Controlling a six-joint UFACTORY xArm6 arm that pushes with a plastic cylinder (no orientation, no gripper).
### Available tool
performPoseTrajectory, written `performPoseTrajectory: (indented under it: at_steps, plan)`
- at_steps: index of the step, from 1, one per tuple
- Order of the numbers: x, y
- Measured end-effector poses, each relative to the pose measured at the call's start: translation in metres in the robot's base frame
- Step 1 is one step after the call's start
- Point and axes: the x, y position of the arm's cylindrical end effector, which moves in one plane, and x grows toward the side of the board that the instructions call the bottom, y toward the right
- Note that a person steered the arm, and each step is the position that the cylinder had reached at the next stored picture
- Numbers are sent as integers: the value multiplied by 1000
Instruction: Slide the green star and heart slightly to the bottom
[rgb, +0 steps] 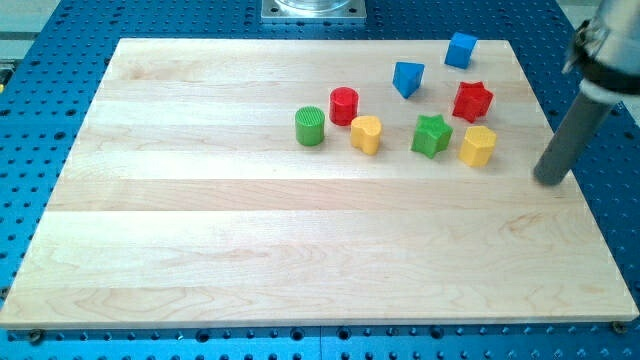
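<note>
The green star (431, 136) lies on the wooden board toward the view's upper right. The yellow heart (366, 133) lies to its left, a small gap between them. My tip (548, 180) touches the board near the right edge, to the right of and slightly below the green star, with the yellow hexagon (478, 146) between them. The tip touches no block.
A green cylinder (310, 126) and a red cylinder (344, 105) lie left of the heart. A red star (472, 101), a blue triangle-like block (407, 78) and a blue cube (460, 50) lie above the green star. The wooden board (250, 230) rests on a blue perforated table.
</note>
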Motion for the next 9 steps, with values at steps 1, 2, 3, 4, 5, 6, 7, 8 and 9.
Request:
performPoseTrajectory:
  at_steps: [1, 2, 3, 4, 5, 6, 7, 8, 9]
  plan:
    - [-42, -28]
    - [-65, -66]
    - [-67, -98]
    - [-67, -118]
    - [-67, -129]
    - [-67, -135]
    - [-71, -135]
    - [-75, -164]
    - [-72, -191]
